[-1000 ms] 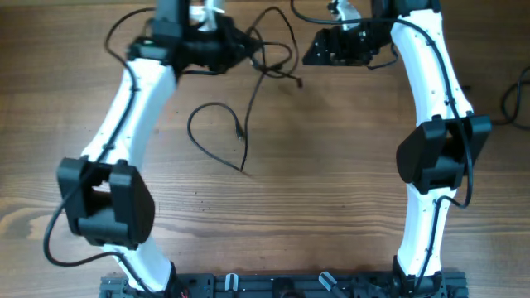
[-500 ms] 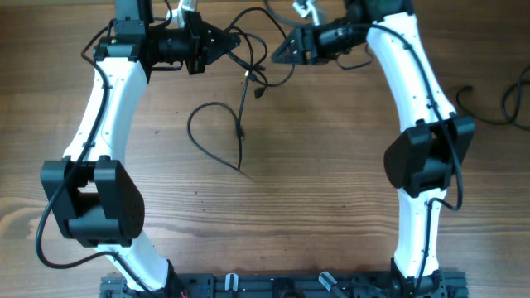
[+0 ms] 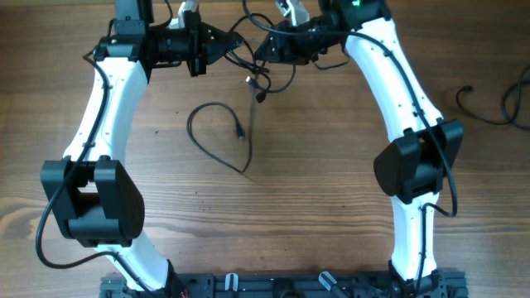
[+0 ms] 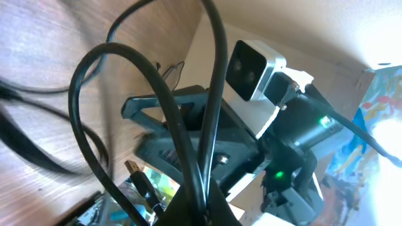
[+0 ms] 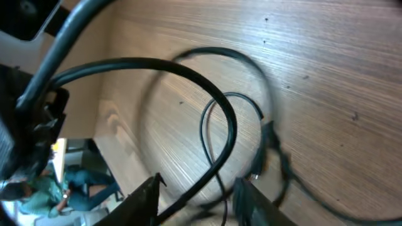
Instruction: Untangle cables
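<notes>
The cables are thin black cords bunched at the table's far edge. One strand drops from the bunch to a loop lying on the wood. My left gripper is shut on the cables; in the left wrist view its fingertips pinch two strands that rise together. My right gripper faces it from the right, close by. In the right wrist view its gripper has its jaws apart with a thick-looking strand running between them, and a small plug hangs beyond.
Another black cord lies at the table's right edge. A black rail runs along the near edge under both arm bases. The wooden tabletop spreads between the arms.
My right arm has swung left to the bunch and its jaws have narrowed around a strand. The left arm shifted left early on, then held still.
</notes>
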Action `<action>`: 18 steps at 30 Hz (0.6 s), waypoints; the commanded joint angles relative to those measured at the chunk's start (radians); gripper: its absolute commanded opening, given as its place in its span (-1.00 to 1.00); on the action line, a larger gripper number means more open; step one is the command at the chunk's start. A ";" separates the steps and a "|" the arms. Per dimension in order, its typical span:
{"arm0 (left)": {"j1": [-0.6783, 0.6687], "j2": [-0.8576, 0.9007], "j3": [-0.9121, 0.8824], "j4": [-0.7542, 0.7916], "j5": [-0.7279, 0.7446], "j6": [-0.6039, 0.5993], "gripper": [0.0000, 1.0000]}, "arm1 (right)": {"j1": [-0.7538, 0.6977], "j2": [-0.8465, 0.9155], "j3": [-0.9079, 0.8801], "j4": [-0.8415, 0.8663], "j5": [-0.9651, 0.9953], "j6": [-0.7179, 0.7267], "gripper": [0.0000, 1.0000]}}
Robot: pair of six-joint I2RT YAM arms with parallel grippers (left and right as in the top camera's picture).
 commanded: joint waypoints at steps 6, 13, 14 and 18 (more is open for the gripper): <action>0.005 -0.001 0.005 0.006 0.011 0.047 -0.89 | 0.031 -0.036 -0.001 -0.006 0.139 0.064 -0.91; 0.007 -0.001 0.005 -0.017 -0.175 0.103 -0.91 | 0.013 -0.092 0.000 -0.034 0.217 -0.115 -0.90; 0.005 -0.001 0.005 -0.017 -0.175 0.103 -0.89 | 0.012 -0.098 0.000 -0.035 0.215 -0.132 -0.88; 0.003 -0.001 0.005 -0.019 -0.175 0.110 0.08 | 0.010 -0.105 0.000 -0.038 0.171 -0.227 -0.36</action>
